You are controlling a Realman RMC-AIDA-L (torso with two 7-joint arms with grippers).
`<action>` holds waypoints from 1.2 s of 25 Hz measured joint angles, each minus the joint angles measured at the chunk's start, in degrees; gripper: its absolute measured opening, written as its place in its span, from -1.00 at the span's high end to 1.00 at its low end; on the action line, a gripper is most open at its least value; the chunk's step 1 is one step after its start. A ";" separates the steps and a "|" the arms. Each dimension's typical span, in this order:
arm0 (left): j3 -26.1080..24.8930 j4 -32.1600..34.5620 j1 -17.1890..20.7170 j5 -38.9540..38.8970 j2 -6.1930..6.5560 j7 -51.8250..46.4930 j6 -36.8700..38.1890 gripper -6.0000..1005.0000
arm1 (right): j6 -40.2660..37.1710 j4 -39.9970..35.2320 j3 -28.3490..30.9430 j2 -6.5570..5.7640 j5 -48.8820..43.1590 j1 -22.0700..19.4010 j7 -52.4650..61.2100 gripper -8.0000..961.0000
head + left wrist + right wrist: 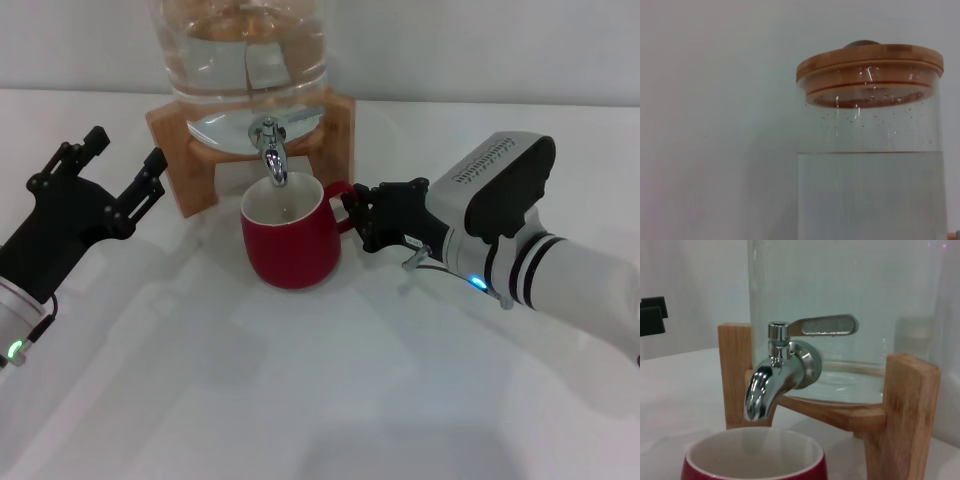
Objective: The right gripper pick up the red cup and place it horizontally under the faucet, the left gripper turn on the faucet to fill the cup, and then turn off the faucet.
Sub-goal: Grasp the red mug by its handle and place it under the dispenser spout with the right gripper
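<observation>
The red cup stands upright on the white table, its cream inside open directly below the faucet. In the right wrist view the chrome faucet hangs just above the red cup, and no water runs. My right gripper reaches in from the right and is closed on the cup's loop handle. Left of the wooden stand, my left gripper hovers open, apart from the faucet. Its fingers show at the edge of the right wrist view.
The glass water jar sits in a wooden stand at the back centre; the left wrist view shows the jar part full under a wooden lid. The faucet's flat lever points sideways. White table lies in front.
</observation>
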 joint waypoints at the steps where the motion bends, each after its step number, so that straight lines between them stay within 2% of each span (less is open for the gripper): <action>1: 0.00 -0.01 0.00 0.00 0.00 0.00 0.02 -0.51 | 0.04 0.01 0.05 0.00 0.00 0.03 0.02 0.75; 21: 0.00 -0.11 -0.05 0.00 0.00 0.00 0.61 -0.51 | 0.26 0.00 0.30 0.01 -0.07 0.41 -0.16 0.72; 25: 0.00 -0.11 -0.07 0.00 0.00 0.00 0.61 -0.51 | 1.42 0.00 0.53 0.00 -0.05 0.76 0.00 0.57; 30: 0.00 -0.11 -0.09 0.00 0.00 0.00 0.61 -0.51 | 2.48 0.00 0.66 0.00 0.22 1.30 0.07 0.57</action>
